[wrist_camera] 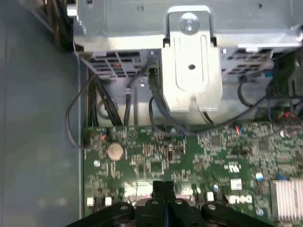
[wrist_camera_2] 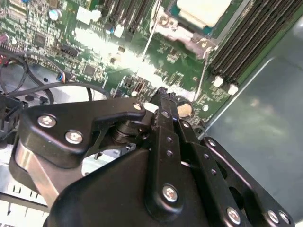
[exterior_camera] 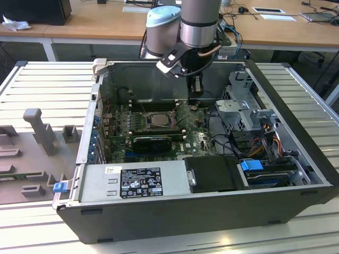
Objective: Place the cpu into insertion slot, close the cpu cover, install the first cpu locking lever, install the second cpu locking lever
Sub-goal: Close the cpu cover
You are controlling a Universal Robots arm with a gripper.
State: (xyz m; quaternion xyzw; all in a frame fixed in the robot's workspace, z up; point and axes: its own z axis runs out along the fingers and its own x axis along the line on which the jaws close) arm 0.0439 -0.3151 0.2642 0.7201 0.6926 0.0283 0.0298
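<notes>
1. Two of four steps look done. In the exterior view the cpu (exterior_camera: 157, 119) sits in the insertion slot (exterior_camera: 139, 121) on the motherboard (exterior_camera: 196, 140), mid-left in the PC case (exterior_camera: 185, 217). In the second wrist view the cpu cover (wrist_camera_2: 185, 30) lies flat on the chip's edges.
2. Two thin wire locking levers flank the slot, one lever (wrist_camera_2: 147, 38) and the other lever (wrist_camera_2: 202, 71). Can't tell if either is hooked, so I'd count both as open items.
3. Gripper (exterior_camera: 194, 100) hangs just to the exterior view's right of the slot, tips low over the board near the coin cell (wrist_camera: 115, 151). Jaws pressed together, nothing between them.
4. Room is tight. Memory slots (wrist_camera_2: 246, 52) hug the slot and the case back wall (exterior_camera: 148, 79) is close behind. The drive cage (exterior_camera: 249, 106) and cables (exterior_camera: 222, 132) crowd the exterior view's right. Free travel looks to be upward and over the board toward the slot.
</notes>
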